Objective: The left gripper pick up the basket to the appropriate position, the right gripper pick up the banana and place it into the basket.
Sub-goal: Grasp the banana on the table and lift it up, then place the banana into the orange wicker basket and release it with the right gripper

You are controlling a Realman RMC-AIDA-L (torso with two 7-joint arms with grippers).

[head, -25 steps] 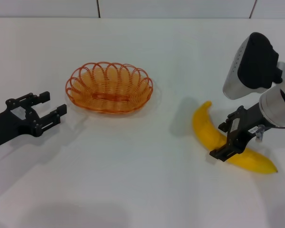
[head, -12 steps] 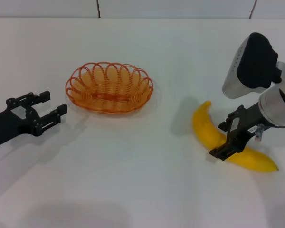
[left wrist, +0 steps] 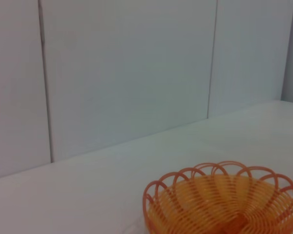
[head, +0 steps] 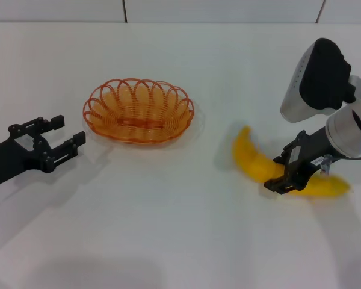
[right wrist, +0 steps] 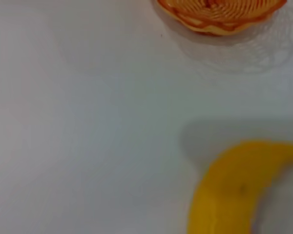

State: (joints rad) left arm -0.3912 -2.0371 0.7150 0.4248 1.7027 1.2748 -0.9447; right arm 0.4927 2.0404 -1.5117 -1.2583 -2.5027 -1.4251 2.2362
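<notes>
My right gripper (head: 287, 176) closing on the banana (head: 253, 161), not yet lifted | basket (head: 138, 110) at 10 o'clock | my left gripper (head: 55, 141) spread, idle at 9 o'clock

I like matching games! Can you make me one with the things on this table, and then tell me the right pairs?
Things:
1. basket
2. banana
3. left gripper
4. right gripper

States:
A. jaws closing on the yellow fruit
B. orange, with nothing in it
C. jaws open, holding nothing, beside the basket
D. yellow, between closing jaws near its middle

Pairs: 1-B, 2-D, 3-C, 4-A
</notes>
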